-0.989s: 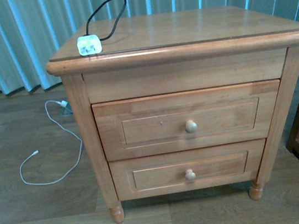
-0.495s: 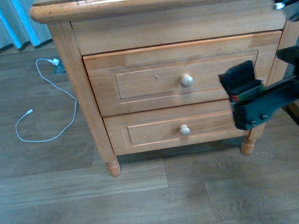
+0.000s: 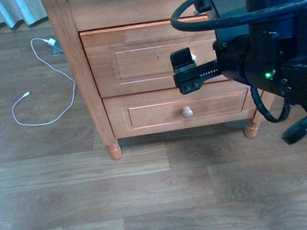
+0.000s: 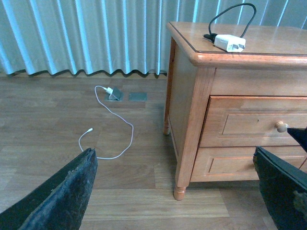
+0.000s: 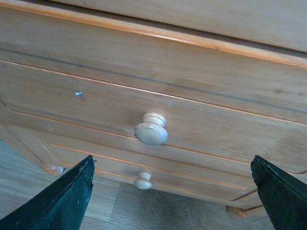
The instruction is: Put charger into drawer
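Open and wide-spread, the right hand (image 5: pixel 171 160) faces the knob (image 5: pixel 151 129) of the upper drawer (image 5: pixel 91 108); best to centre on it, close firmly, pull straight out. The charger (image 4: pixel 229 42) lies on the table (image 4: pixel 283 45) top. The left hand (image 4: pixel 173 151) is open too.

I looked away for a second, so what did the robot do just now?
The right gripper swung in from the right and now hangs open in front of the knob of the drawer, not gripping it. The drawer stays shut, the charger still lies on the cabinet top, and the white cable stays on the floor.
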